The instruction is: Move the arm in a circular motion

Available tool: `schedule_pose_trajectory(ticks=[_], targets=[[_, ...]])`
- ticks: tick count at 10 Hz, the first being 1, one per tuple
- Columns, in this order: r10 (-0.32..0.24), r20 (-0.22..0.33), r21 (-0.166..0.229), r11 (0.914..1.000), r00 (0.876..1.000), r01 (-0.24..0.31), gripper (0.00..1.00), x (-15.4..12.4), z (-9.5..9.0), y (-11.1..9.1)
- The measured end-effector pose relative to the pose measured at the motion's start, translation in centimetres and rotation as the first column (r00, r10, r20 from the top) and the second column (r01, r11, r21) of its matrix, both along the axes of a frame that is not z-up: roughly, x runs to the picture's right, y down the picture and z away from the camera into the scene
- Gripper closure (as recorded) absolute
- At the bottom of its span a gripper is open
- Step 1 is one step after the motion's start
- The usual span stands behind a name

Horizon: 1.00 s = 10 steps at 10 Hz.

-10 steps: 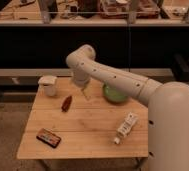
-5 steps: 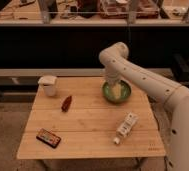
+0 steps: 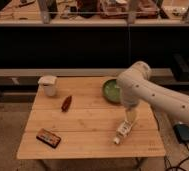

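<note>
Gripper [image 3: 130,115], the short tapered pale tip of the large smooth cream-white robot arm [image 3: 158,97], hangs over the front right part of the pale slatted wooden table [image 3: 88,125], well above a small white bottle [image 3: 121,133] that lies on its side. The tip does not touch that bottle; whether it is parted or closed, I cannot tell; nothing appears to be carried.

The arm comes in from the right edge of the view. Its rounded elbow stands high beside the round green bowl [image 3: 109,91], and its last segment drops steeply toward the table. As the task is only a sweep through the air, the table carries no mark of progress. My judgement is that the arm is somewhere on the right-hand, near-side arc of its loop, and one moment cannot say how much of the circle is covered or remains. A white cup [image 3: 48,85], a small dark reddish object [image 3: 66,103] and a flat dark packet [image 3: 48,138] sit well apart to the left.
</note>
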State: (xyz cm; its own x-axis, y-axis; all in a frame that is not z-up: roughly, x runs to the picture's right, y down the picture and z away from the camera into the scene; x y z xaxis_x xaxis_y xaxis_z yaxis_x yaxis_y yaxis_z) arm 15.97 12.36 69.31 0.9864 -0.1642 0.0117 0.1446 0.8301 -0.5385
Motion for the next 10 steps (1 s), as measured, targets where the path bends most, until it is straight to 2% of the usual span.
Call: schedule_pose_trajectory(ticks=[2, 4, 5, 6, 7, 8, 10], targets=[[-0.025, 0.05, 0.003, 0.9997, 0.998, 0.025, 0.2, -4.3, -2.8, 3.3], [-0.048, 0.13, -0.004, 0.9988, 0.99, 0.049, 0.2, -8.9, -3.8, 5.9], [-0.064, 0.183, -0.006, 0.9978, 0.981, 0.066, 0.2, -11.7, -4.3, 7.4], [-0.07, 0.24, -0.016, 0.997, 0.968, 0.076, 0.2, -14.4, -4.6, 8.9], [-0.075, 0.273, -0.011, 0.9966, 0.959, 0.082, 0.2, -15.7, -4.4, 9.1], [-0.09, 0.322, -0.001, 0.9954, 0.942, 0.095, 0.2, -18.0, -3.5, 8.8], [-0.154, 0.42, 0.043, 0.9877, 0.894, 0.15, 0.2, -22.9, -0.1, 6.2]])
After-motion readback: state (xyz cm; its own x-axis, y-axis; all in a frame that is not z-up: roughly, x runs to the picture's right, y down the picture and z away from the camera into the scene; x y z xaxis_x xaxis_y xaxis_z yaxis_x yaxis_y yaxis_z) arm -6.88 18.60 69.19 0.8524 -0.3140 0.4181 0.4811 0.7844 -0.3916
